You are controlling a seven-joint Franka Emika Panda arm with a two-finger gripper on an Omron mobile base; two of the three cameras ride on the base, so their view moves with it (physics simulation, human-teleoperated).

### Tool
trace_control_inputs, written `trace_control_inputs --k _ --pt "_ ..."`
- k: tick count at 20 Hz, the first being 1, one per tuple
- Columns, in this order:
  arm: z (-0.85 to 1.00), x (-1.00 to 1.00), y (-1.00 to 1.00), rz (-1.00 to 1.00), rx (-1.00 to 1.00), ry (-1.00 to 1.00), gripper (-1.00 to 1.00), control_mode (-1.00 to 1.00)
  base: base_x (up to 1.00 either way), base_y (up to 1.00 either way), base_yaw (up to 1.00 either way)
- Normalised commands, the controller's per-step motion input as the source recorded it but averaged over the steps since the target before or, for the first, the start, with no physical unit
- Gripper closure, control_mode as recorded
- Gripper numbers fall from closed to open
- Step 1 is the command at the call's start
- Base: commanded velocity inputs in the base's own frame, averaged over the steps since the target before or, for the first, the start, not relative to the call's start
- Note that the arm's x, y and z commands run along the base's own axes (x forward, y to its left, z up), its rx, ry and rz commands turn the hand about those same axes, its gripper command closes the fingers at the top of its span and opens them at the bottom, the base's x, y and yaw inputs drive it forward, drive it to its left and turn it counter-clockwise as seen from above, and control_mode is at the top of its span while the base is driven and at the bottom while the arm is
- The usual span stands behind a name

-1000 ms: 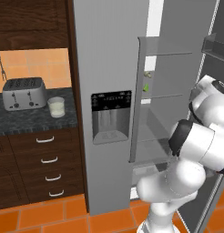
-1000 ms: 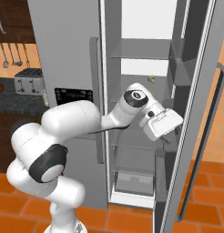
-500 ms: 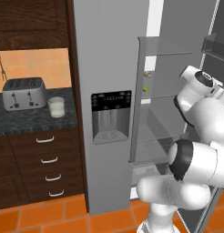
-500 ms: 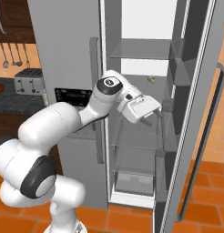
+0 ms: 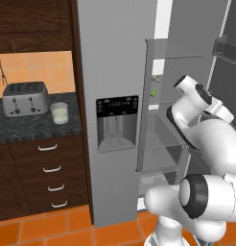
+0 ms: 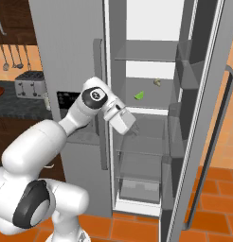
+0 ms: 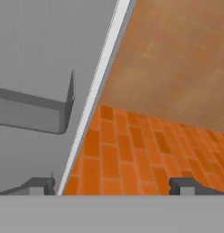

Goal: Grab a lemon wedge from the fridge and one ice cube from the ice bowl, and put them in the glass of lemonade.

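The jaws (image 6: 131,128) stand spread wide with nothing between them, at centre frame of the right base view in front of the open fridge (image 6: 71,56). Above and to their right a small olive lemon wedge (image 6: 156,82) lies on a shelf, near a green scrap (image 6: 138,96). In the left base view, the glass of lemonade (image 5: 59,113) stands on the counter (image 5: 24,130) at middle left, just beside the toaster (image 5: 25,98)

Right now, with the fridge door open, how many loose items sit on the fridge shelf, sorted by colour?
Yellowish-olive, the lemon wedge: 1
Green, a small wedge-shaped piece: 1
Total: 2, both on the same shelf of the fridge, above the open gripper.
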Motion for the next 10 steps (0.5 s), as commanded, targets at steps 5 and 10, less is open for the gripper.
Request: trace_control_inputs --k 5,10 --pt "-0.30 0.00 0.38 0.43 0.50 0.43 -1.00 -1.00 0.00 0.00 0.00" --pt "-0.06 -0.05 0.59 0.46 0.22 0.38 -1.00 -1.00 0.00 0.00 0.00"
